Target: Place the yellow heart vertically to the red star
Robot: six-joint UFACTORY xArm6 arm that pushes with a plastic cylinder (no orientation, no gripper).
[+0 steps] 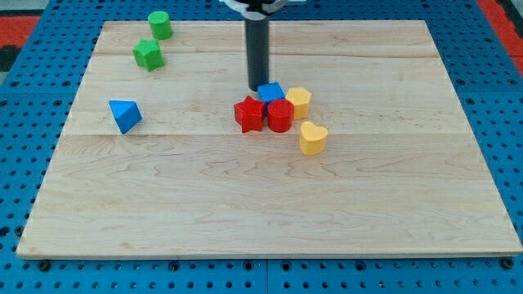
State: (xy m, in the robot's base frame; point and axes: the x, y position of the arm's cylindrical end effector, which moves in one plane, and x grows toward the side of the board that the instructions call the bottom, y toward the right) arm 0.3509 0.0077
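My tip (pixel 258 87) stood just behind the blue block (pixel 271 91), at the far side of a cluster with the red star (pixel 248 113), red cylinder (pixel 280 115) and yellow block (pixel 299 101). The yellow heart (pixel 312 138) lay near-right of them.

The pale wooden tabletop (pixel 245 204) carries eight blocks. At centre sits a tight cluster — red star (pixel 248 113), red cylinder (pixel 280 116), blue cube (pixel 271 92), yellow hexagon (pixel 299 101) — with the yellow heart (pixel 312 138) at its 4 o'clock. A blue triangle (pixel 124 115) lies toward 9 o'clock; a green star (pixel 148 55) and green cylinder (pixel 159 24) toward 10 o'clock.
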